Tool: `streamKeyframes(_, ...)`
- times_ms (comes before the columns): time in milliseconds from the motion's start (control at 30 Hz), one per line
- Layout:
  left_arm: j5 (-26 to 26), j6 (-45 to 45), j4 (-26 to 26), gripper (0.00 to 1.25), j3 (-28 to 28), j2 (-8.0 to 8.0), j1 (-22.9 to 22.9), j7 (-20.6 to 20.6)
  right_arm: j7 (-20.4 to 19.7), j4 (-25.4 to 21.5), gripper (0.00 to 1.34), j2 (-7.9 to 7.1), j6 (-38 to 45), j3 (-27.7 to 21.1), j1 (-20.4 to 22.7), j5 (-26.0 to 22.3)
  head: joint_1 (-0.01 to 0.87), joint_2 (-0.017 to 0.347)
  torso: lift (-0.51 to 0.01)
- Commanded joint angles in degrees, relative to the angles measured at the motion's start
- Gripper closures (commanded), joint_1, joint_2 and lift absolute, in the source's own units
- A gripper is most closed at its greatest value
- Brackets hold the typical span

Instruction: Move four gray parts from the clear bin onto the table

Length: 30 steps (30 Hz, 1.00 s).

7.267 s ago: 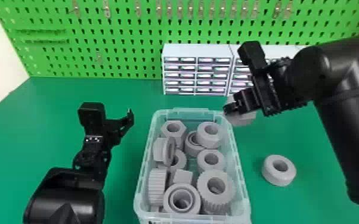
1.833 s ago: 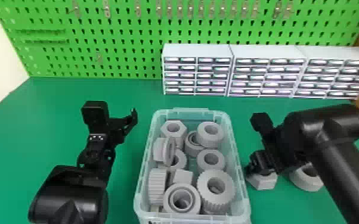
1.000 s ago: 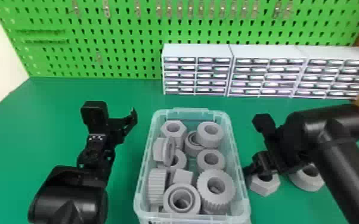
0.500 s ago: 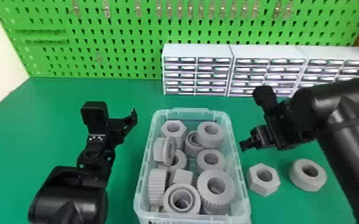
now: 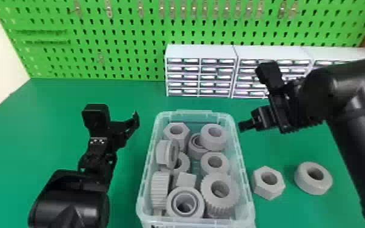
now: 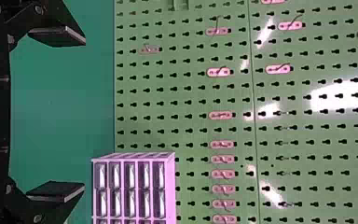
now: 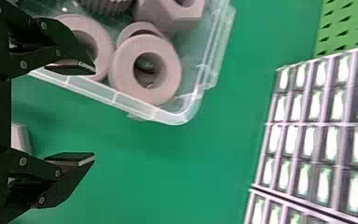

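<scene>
In the head view my right gripper (image 5: 245,125) hangs just right of the clear bin (image 5: 242,157), near its back right corner. The right gripper (image 7: 86,114) is open and holds nothing in the right wrist view. A gray round ring (image 5: 213,136) lies at the bin's back right, among several gray nuts, rings and gears. On the table right of the bin lie a gray hex nut (image 5: 260,185) and a gray ring (image 5: 307,183). My left gripper (image 5: 133,121) is parked left of the bin; the left gripper (image 6: 74,114) is open in the left wrist view.
White drawer cabinets (image 5: 201,51) stand along the back of the green table (image 5: 54,127), before a green pegboard (image 5: 124,33). The bin's raised walls stand between the two arms. Bare tabletop spreads left of the bin.
The right gripper set the hex nut down beside the ring, let go, then rose and swung back and left toward the bin. The left arm has barely moved.
</scene>
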Motion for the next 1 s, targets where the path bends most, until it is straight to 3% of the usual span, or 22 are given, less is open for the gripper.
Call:
streamKeyframes(0,-0.08,0.00,0.00,0.18,-0.17,0.00,0.12,0.00,0.00,-1.76,0.59,-0.20,0.08,-0.23,-0.62,-0.64,0.693,0.072,-0.052)
streamKeyframes(967,-0.43,-0.09,0.00,0.18,-0.35,0.09,0.20,0.00,0.00,-5.71,0.59,0.42,0.08,1.79,-3.08,-5.12,0.693,0.072,-0.052)
